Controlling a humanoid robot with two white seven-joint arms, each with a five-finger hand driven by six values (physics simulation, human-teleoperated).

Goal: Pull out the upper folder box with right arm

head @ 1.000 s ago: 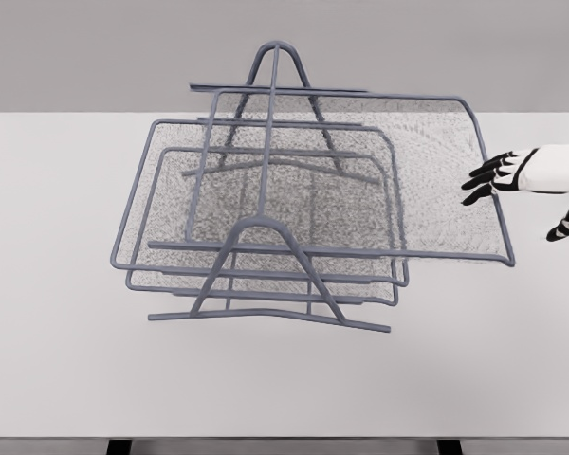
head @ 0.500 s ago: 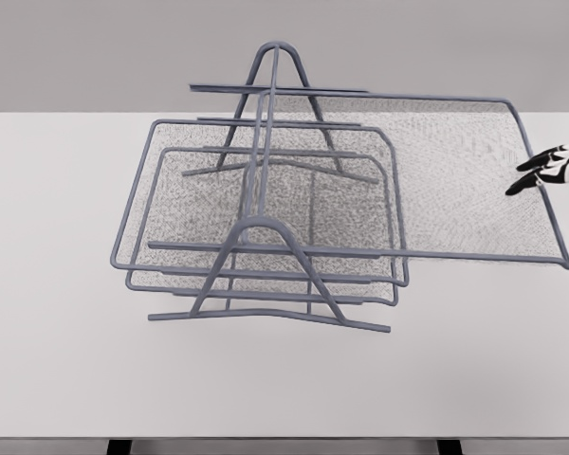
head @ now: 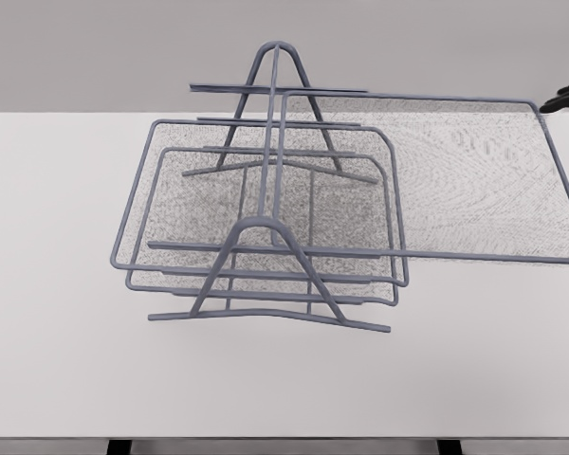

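Observation:
The grey wire rack stands in the middle of the white table. Its upper mesh tray sticks far out to the right, and its right rim runs to the picture's edge. Only the tray's left part still sits inside the rack frame. A small dark part of my right hand shows at the right picture edge, at the tray's far right corner. Whether it holds the rim is not visible. The left arm is out of view.
Two lower mesh trays sit pushed in within the rack, one above the other. The rack's front A-shaped leg faces me. The table's front edge runs along the bottom of the picture.
The upper tray has slid further out to the right. My right hand has moved right and up, from the tray's right rim to its far corner, mostly leaving the picture.

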